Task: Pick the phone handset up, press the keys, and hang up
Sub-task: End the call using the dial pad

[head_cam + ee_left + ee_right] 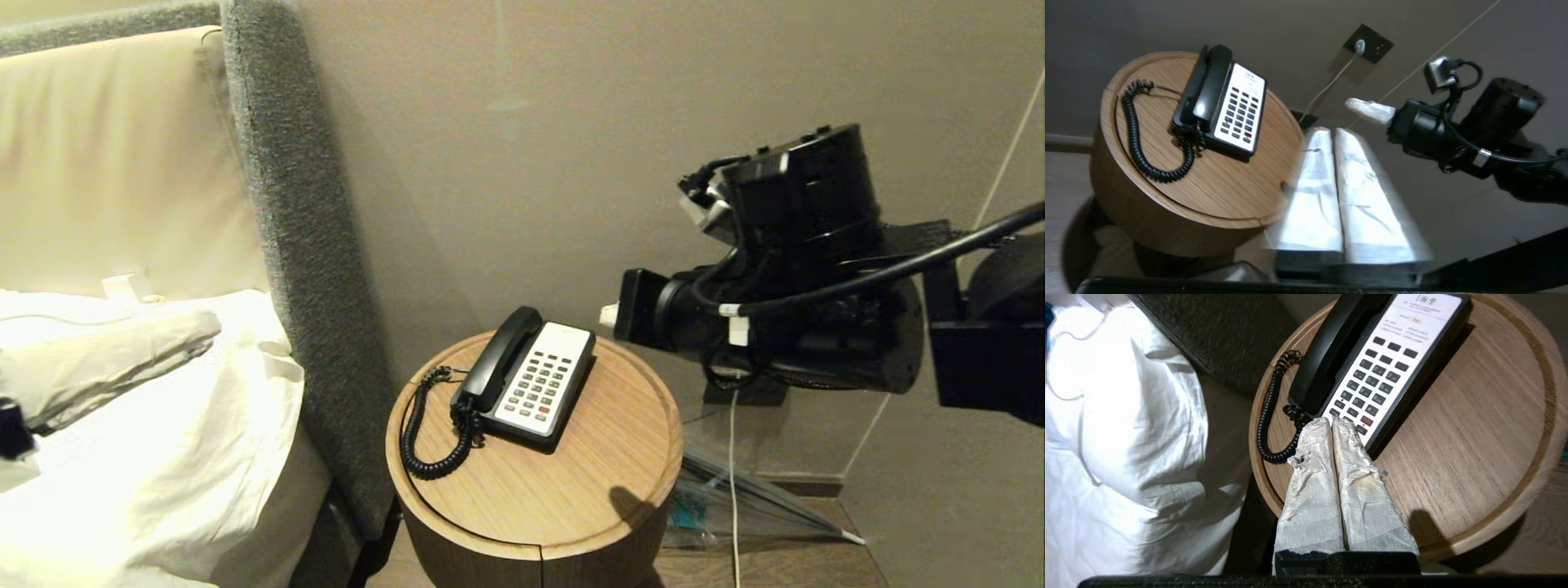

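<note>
We see the black phone handset (500,355) with its black coiled cord (424,433) at the frame's centre. Beside it, the keys (542,382) are dark grey, one or two reddish, on a cream-white faceplate (563,339). The round table (604,457) shows light wood grain. At upper left, the headboard (106,163) is cream with a speckled grey edge (286,204); the bedding (163,441) at lower left is white. The wall (506,163) is beige-brown. The right gripper (1332,424) has white-wrapped fingers.
</note>
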